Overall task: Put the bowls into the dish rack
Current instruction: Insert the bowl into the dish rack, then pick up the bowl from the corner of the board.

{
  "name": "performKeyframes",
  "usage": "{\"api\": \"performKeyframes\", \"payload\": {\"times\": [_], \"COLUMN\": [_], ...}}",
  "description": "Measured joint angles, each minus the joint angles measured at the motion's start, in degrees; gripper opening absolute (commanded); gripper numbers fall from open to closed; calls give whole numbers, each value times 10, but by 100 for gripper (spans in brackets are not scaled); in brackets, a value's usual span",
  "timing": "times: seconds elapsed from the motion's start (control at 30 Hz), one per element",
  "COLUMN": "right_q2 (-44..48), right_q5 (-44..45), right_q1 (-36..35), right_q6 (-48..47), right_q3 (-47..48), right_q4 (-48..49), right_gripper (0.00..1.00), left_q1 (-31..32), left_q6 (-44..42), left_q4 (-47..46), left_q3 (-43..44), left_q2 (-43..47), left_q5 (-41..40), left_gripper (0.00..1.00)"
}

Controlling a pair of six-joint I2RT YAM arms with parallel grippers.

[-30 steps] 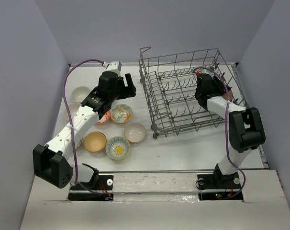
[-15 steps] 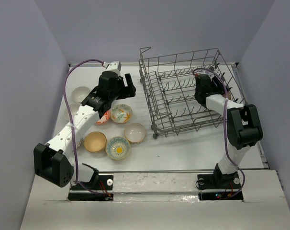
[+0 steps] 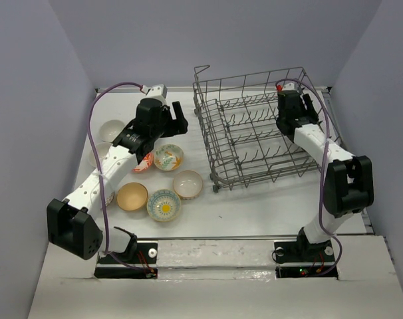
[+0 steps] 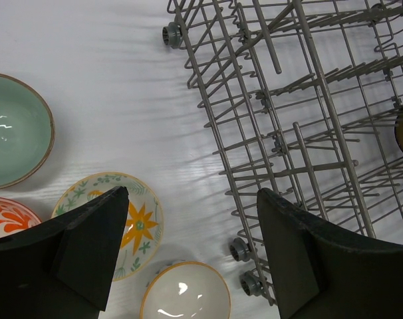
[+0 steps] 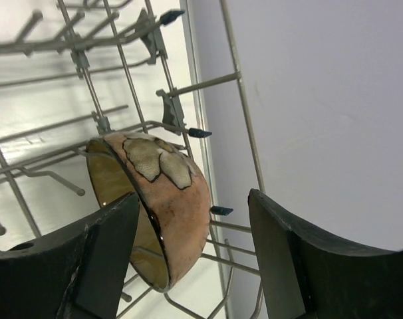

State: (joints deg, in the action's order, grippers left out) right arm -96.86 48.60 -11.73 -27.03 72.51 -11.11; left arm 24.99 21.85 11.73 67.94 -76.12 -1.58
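The dish rack [image 3: 255,133], a grey wire basket, stands at the back right. In the right wrist view a brown bowl [image 5: 188,219] with cream patches leans on edge against the rack's wires [image 5: 238,86]. My right gripper [image 5: 193,196] straddles its rim with the jaws open, the right finger well clear of it. My left gripper [image 3: 173,121] hangs open and empty above the loose bowls: cream floral [image 3: 168,157], orange-rimmed white [image 3: 188,184], tan [image 3: 132,197], blue-rimmed [image 3: 164,205] and red-orange [image 3: 143,163]. The left wrist view adds a teal bowl [image 4: 15,129].
A white bowl [image 3: 111,130] lies at the far left, with another partly under the left arm. The rack's wheels [image 4: 240,249] sit close to the orange-rimmed bowl [image 4: 185,292]. Grey walls close in the table on three sides; the right wall runs just beside the rack.
My right gripper has opened, letting go of the brown bowl in the rack, and has drawn back toward the far side. The left arm has stayed put.
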Motion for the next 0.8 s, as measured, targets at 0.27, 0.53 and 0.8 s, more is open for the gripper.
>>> {"api": "performKeyframes", "payload": {"times": [0.27,0.53,0.8], "right_q2": [38,153,224], "right_q5": [-52,-226,-396], "right_q1": [0,0,0], "right_q6": [129,341,454], "right_q3": [81,104,96], "right_q4": [-73,-94,-67], "right_gripper": [74,87,87], "left_q1": [-24,-48,-64], "left_q6": [7,21,61], "left_q4": [0,4,20], "left_q3": [0,0,0], "left_q2": [-7,-19,-23], "left_q5": [3,-10,-59], "left_gripper": [87,86,87]}}
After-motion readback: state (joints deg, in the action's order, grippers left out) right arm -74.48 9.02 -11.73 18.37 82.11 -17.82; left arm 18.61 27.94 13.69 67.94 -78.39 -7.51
